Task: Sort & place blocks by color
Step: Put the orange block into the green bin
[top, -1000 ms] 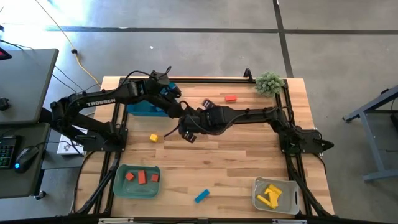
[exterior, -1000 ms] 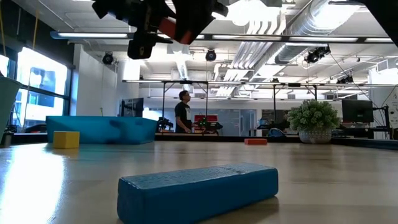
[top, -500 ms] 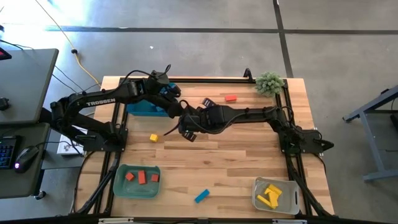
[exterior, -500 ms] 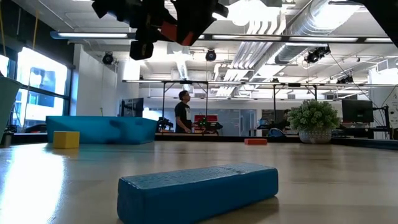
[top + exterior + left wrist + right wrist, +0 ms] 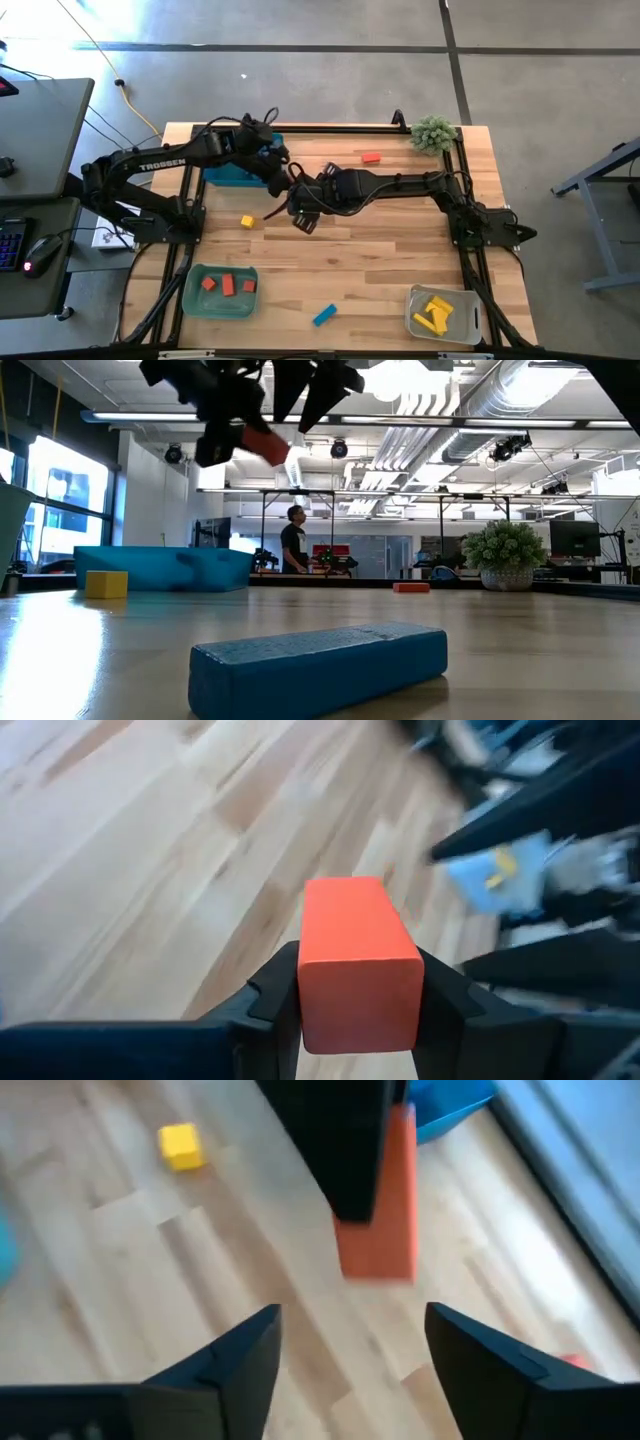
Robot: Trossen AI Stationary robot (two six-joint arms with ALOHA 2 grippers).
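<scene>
Left gripper (image 5: 358, 1010) is clamping a red-orange bar (image 5: 356, 960) between its 2 dark fingers, above the bare wooden table (image 5: 380, 260) near its middle. The bar is smooth, matte, square-ended and solid-coloured; it is also showing in the low view (image 5: 265, 446), held high off the surface, and in the right wrist view (image 5: 385, 1200).

Right gripper (image 5: 350, 1360) is sitting just beside the left one over the table centre, fingers spread wide and gripping nothing; the bar is hanging beyond its fingertips.

Table top is pale planked wood with visible grain, framed by dark rails.

Blocks lying loose:
- a yellow cube (image 5: 247, 221) is resting on the wood near the blue bin (image 5: 225, 175), a rectangular plastic tub at the table's far left.
- a blue bar (image 5: 324, 316) is lying near the front edge, between the 2 front bins; close up in the low view (image 5: 318, 664), its surface is looking slightly rough.
- a second red-orange bar (image 5: 371, 157) is sitting near the far edge, by the small green plant (image 5: 433, 132).

Green bin (image 5: 190, 295), front left, is holding 3 red-orange blocks (image 5: 228, 285). Clear bin (image 5: 470, 325), front right, is holding several yellow pieces (image 5: 435, 313).
</scene>
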